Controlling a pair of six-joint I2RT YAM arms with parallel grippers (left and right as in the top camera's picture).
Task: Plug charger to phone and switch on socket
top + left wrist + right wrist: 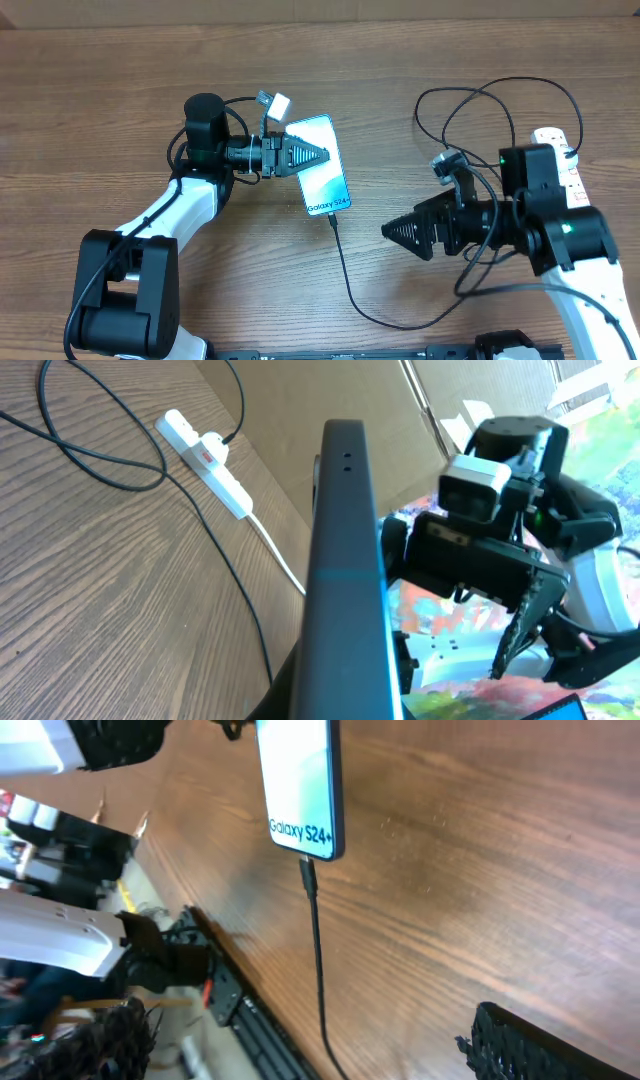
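Your left gripper [322,157] squeezes the phone [325,185]. Your right gripper [388,232] has its fingers wide apart, near the plugged-in charger [345,270].

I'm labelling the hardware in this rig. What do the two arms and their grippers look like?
The left arm and right arm have white links joined by black cylindrical joints, with black cables alongside. The left gripper and right gripper are black, tapering wedges with ridged jaws. Each wrist carries a small pale camera; the right arm shows two green lights.
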